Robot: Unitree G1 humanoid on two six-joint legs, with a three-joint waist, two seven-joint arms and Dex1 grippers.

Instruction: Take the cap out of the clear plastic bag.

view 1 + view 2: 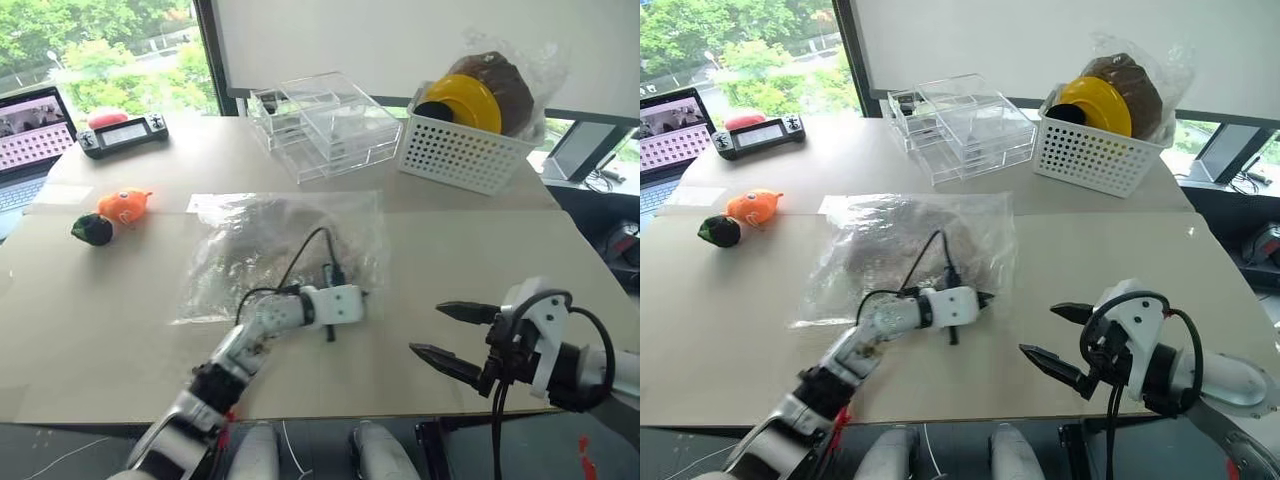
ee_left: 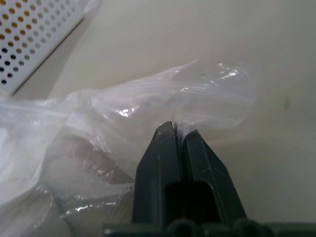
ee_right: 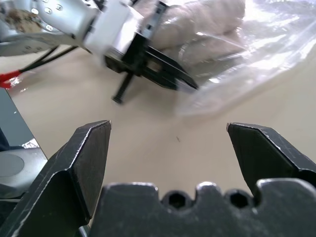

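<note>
The clear plastic bag point(image 1: 280, 250) lies flat and wrinkled in the middle of the table. The beige cap point(image 3: 197, 22) is inside it, seen dimly through the plastic point(image 2: 74, 158). My left gripper point(image 1: 365, 295) sits at the bag's near right corner, shut on a pinch of the plastic. In the left wrist view its fingers point(image 2: 165, 148) are pressed together with the film caught at their tips. My right gripper point(image 1: 428, 330) hovers open to the right of the bag, above the bare table, with nothing between its fingers point(image 3: 91, 148).
A white perforated basket point(image 1: 460, 150) at the back right holds a yellow hat point(image 1: 465, 100) and a wrapped dark brown hat point(image 1: 500, 85). Clear rigid boxes point(image 1: 320, 125) stand behind the bag. An orange toy point(image 1: 125, 205), a dark green object point(image 1: 92, 230), a controller point(image 1: 125, 132) and a laptop point(image 1: 30, 135) are at the left.
</note>
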